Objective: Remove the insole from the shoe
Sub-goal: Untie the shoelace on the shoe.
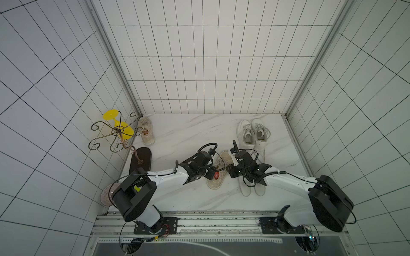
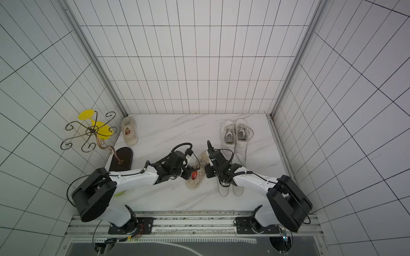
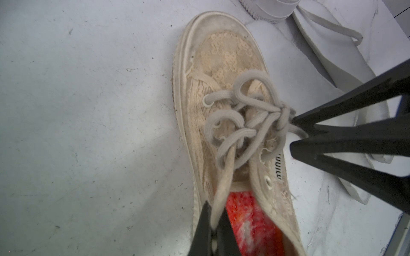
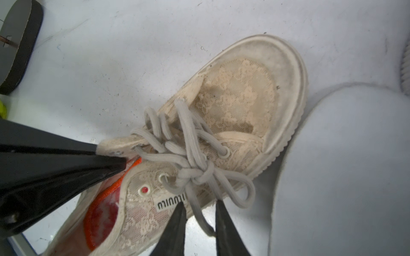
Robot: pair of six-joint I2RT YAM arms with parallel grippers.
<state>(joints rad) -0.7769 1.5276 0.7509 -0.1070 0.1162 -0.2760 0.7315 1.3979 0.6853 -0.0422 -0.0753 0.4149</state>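
The worn beige lace-fabric sneaker (image 1: 214,183) with grey laces lies on its sole near the middle of the white marble-patterned tabletop (image 1: 188,137), between the two arms, toe pointing away from the robot's base. Its orange-red textile insole (image 3: 250,219) is still inside and shows through the ankle opening in both top views and both wrist views. No part of it is clearly out past the collar, so the removal itself has not happened. The left gripper (image 3: 214,210) has its jaws pressed together on the beige edge strip of the shoe's upper beside the opening. One finger sits outside and the other just inside, next to the insole's orange rim, which looks like a hold that steadies the shoe or spreads its opening. The right gripper (image 4: 199,205) hovers at the knotted grey laces (image 4: 195,172). Its jaws stand a little apart and a loose lace end runs through the gap, not visibly clamped. The bow is still tied. What seems left is nearly everything: getting a pinch on the insole, drawing it out through the opening while the shoe is held down, and laying it on the table, perhaps near the two flat white insoles (image 1: 245,190) lying under the right arm.
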